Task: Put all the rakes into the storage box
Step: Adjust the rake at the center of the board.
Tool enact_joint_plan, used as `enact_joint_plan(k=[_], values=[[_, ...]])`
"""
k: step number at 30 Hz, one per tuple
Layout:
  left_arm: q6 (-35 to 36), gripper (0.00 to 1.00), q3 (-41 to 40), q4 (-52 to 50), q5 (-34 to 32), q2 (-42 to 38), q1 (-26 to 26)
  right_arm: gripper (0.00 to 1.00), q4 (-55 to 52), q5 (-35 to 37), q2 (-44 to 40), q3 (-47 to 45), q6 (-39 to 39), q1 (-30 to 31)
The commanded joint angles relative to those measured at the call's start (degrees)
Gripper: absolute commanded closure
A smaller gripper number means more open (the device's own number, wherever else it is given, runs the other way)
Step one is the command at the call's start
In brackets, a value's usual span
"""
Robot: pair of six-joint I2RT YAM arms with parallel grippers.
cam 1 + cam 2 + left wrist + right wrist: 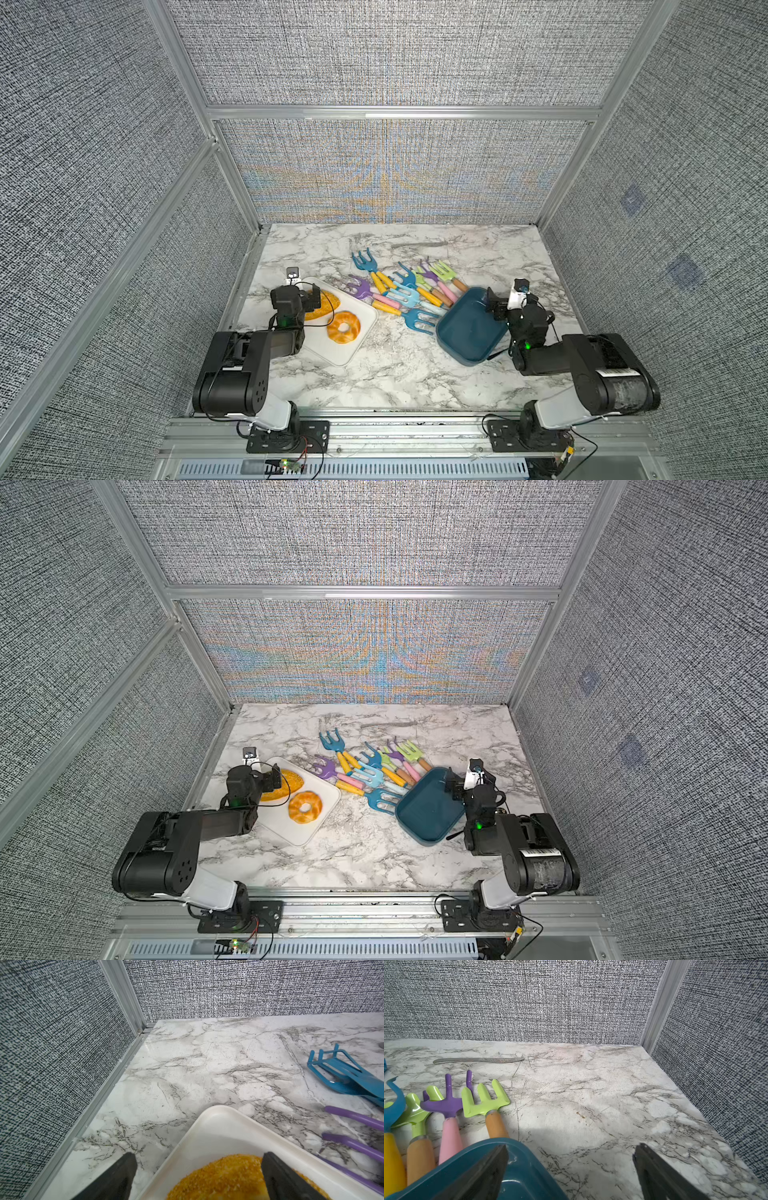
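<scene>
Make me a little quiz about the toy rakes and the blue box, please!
1. True or false: one of the rakes already lies in the blue box.
2. What lies on the white tray? A) bread and a doughnut B) spoons C) cups
3. Fill in: the left gripper and the right gripper are both ____.
Key: 1 false; 2 A; 3 open.

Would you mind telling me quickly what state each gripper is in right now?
Left gripper: open, holding nothing, over the white tray's edge.
Right gripper: open, holding nothing, over the storage box's corner.
</scene>
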Motion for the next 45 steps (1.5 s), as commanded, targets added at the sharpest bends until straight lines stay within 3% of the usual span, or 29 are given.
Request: enact_joint_plan(k=[1,26,30,35,40,42,45], values=[[0.05,0.01,0.12,0.31,0.69,-0.29,0.02,0.01,1.56,0.07,0.01,0.17,0.41,0.00],[0.22,0.01,-0.26,0.84,0.73,-0.69,0.03,0.01,1.38,-0.14,-1.05,0.10,-0.18,0.27],[0.03,0.02,-1.29,-5.04,-0.48,-10.11,-0.41,0.01,-19.40,2.84,-8.78,8.25,-0.70,3.11],[-4.15,0.02,1.37,-18.69,-4.27,-22.91,-0.45,0.01,-28.48,2.38,-16.98,11.03,2.68,6.56],[-13.99,0.01,6.27,-32.18,0.16,-29.55,-0.49,0.01,-48.93,-0.83,-21.85,21.79,11.42,8.34],[-18.91,0.01,7.81,-36.97,3.11,-31.79,-0.50,0.01,-52.51,-2.89,-22.94,23.52,13.79,8.52],[-24.78,0.01,10.80,-46.16,6.88,-34.59,-0.48,0.01,-56.04,0.56,-24.38,24.17,19.13,8.06]])
